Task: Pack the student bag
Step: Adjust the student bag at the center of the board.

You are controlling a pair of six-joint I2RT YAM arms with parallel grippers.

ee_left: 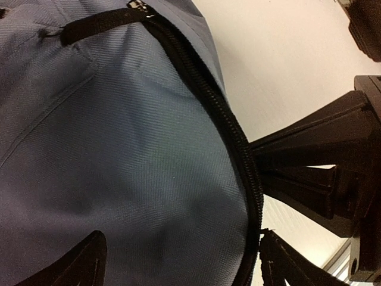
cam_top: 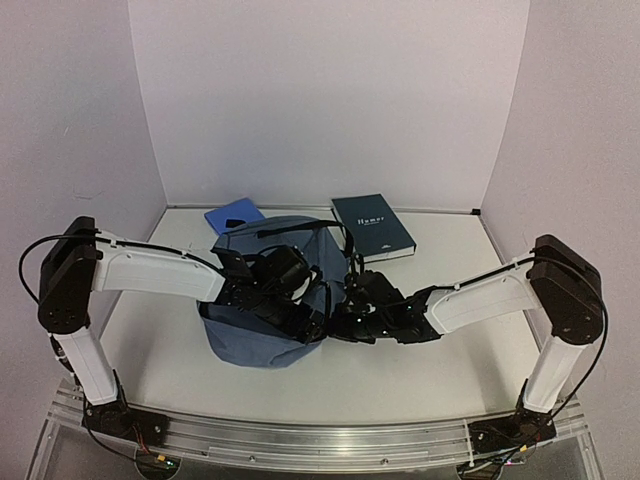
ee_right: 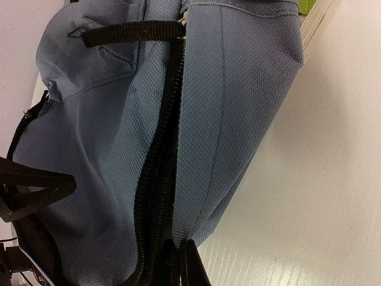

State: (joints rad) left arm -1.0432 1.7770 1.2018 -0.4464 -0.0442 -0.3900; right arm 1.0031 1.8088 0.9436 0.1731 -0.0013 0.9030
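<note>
While the right gripper (ee_right: 178, 263) pinches the zipper (ee_right: 159, 170) of the backpack (cam_top: 255, 345), the wide-spread left gripper (ee_left: 181, 241) should grasp the opposite lip squarely.

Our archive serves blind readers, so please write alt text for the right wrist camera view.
The right claw is pinched shut on the black zipper edge of a slate-blue student bag, which fills most of the view. The bag lies on a white table.

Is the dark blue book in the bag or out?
Out. The dark blue book lies flat on the table behind the student bag, cover showing.
</note>
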